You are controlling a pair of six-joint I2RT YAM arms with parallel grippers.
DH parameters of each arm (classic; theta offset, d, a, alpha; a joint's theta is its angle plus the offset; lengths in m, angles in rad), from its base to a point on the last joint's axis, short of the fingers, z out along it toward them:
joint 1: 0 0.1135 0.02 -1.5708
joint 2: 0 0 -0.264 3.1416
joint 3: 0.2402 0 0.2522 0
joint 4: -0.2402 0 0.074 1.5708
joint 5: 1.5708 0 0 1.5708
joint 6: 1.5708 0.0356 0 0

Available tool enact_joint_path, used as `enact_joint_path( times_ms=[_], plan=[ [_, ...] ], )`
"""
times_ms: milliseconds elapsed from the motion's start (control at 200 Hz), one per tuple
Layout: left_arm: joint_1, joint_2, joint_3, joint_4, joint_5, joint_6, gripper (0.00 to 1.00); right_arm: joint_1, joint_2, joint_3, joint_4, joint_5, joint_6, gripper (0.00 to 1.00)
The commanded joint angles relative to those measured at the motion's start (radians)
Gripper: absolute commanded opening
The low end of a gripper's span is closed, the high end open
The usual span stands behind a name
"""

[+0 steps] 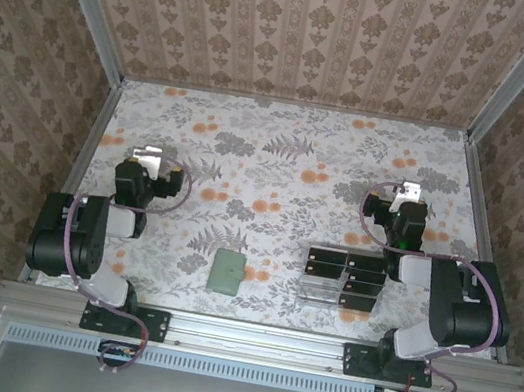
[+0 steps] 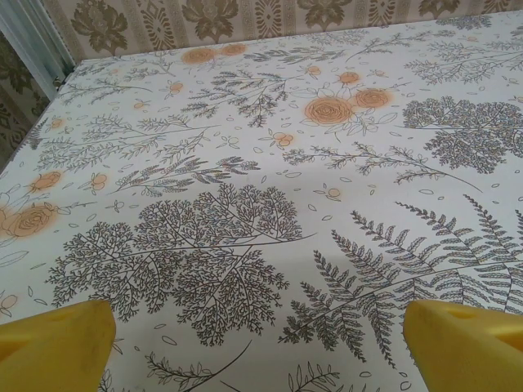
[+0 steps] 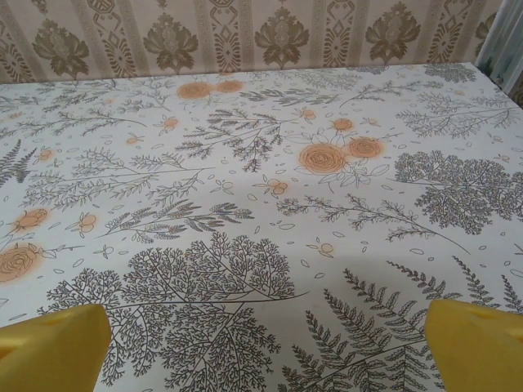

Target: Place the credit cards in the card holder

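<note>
Left tool (image 1: 151,158) and right tool (image 1: 407,193): fingers apart, over open floral tabletop (image 1: 290,150) that runs clear to the far wall. Card holder (image 1: 226,273) lies flat near the front edge, long axis near-to-far. Credit cards (image 1: 329,263) stand in a clear rack (image 1: 318,292) to its right, apart.

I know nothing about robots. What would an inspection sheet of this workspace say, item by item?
Surface: table with a fern-and-flower print, flat.
Job's things: pale green card holder lying flat near the front middle; black credit cards standing in a clear rack to its right, apart from it.
Clutter: nothing seen.
Grippers: left gripper and right gripper both open, holding nothing, one on each side of the table.
Cables: purple cables looped along each arm, away from the job's things.
Surroundings: patterned walls on three sides; metal rail at the near edge carrying the arm bases.
</note>
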Motion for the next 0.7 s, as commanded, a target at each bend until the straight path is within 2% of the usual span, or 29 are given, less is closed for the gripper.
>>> enact_joint_path(
  times_ms=[0,695],
  plan=[
    [-0.004,0.006,0.023,0.0,0.019,-0.014,1.0,0.002,0.009,-0.006,0.001,-0.002,-0.004,1.0],
    [-0.004,-0.02,0.015,-0.003,0.013,-0.018,1.0,-0.007,0.003,-0.008,-0.001,-0.009,0.005,1.0]
  ],
)
